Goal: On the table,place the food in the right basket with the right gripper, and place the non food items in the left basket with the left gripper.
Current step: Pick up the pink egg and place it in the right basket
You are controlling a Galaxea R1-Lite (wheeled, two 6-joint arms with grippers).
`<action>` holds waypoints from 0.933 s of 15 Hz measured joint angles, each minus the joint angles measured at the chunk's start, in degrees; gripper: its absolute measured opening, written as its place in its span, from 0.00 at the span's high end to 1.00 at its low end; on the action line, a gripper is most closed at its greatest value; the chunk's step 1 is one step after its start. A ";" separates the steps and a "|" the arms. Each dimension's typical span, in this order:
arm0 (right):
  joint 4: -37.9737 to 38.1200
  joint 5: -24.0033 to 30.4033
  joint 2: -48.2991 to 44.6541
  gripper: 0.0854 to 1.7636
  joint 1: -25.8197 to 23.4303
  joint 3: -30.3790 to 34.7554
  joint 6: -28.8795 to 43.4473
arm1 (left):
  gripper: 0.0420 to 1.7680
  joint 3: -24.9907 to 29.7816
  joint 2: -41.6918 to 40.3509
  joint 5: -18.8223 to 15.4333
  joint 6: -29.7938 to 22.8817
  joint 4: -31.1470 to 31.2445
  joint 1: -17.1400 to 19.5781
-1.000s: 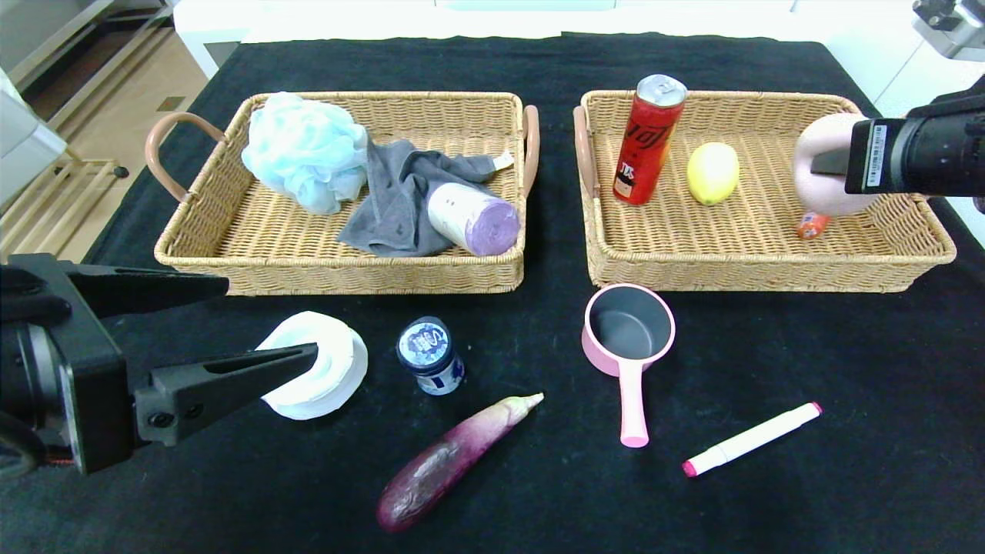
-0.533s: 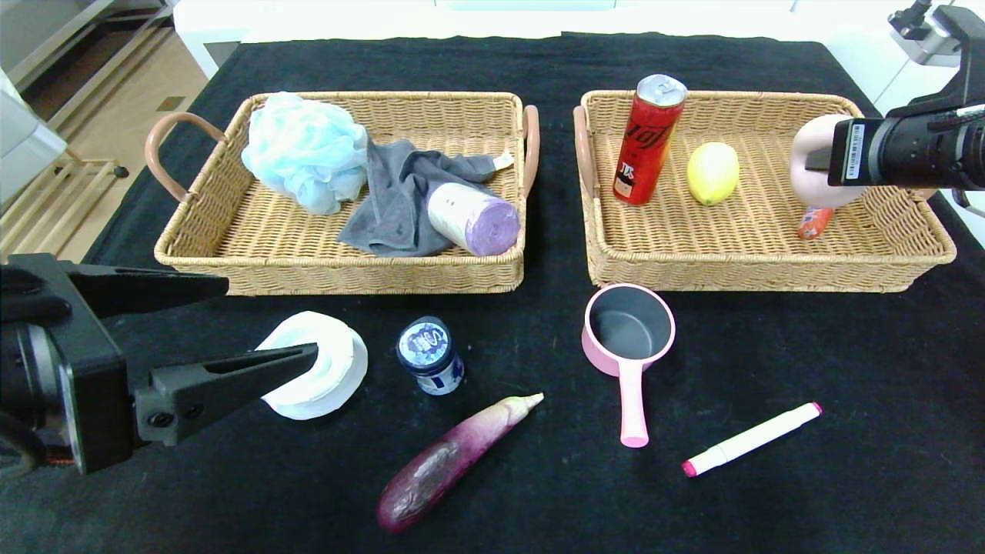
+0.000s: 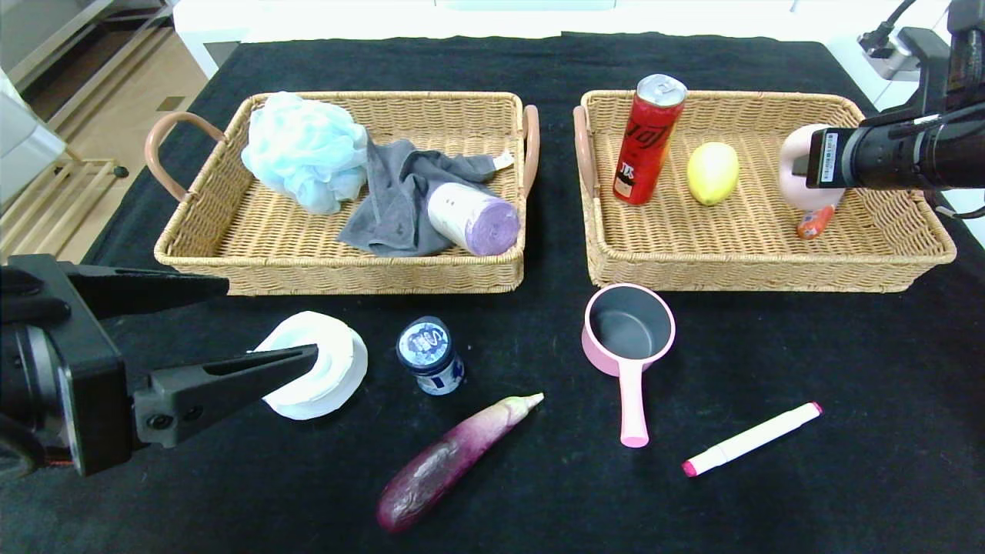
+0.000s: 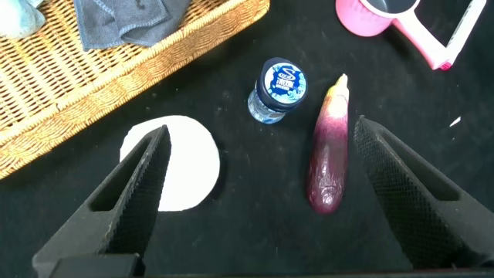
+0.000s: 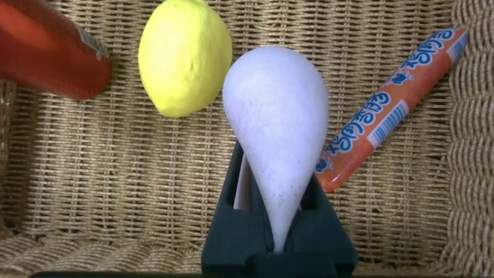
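Note:
My right gripper (image 3: 808,165) is shut on a pale pink teardrop-shaped bun (image 3: 800,192) and holds it low over the right basket (image 3: 769,277), near its right end. In the right wrist view the fingers (image 5: 278,205) pinch the bun's narrow end (image 5: 274,116), beside an orange sausage stick (image 5: 394,108) and a lemon (image 5: 185,58). My left gripper (image 3: 269,319) is open and empty at the front left, above a white tape roll (image 3: 319,365). In the left wrist view its open fingers (image 4: 261,135) frame the roll (image 4: 181,162), a blue jar (image 4: 278,89) and an eggplant (image 4: 328,150).
The right basket also holds a red can (image 3: 649,138). The left basket (image 3: 338,273) holds a blue loofah (image 3: 304,150), grey cloth (image 3: 400,200) and a purple bag roll (image 3: 473,219). A pink saucepan (image 3: 627,331), a marker (image 3: 750,438) and the eggplant (image 3: 450,462) lie on the black table.
My right gripper has moved left and down with the pink bun, lower into the right basket. The left arm has not moved.

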 joint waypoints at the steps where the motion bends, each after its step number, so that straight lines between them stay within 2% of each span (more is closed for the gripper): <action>1: 0.00 0.04 0.32 0.95 -0.02 -0.21 0.00 | 0.03 -0.02 -0.02 0.00 0.02 0.00 0.00; 7: -0.02 -0.02 1.26 0.95 -0.26 -1.28 -0.12 | 0.03 -0.02 -0.13 -0.05 0.06 -0.01 0.00; 11: -0.02 0.00 1.32 0.60 -0.41 -1.26 0.02 | 0.03 -0.02 -0.20 -0.06 0.06 -0.01 0.00; 14: -0.04 -0.07 1.32 0.42 -0.46 -1.30 0.10 | 0.03 -0.02 -0.20 -0.06 0.06 -0.01 0.00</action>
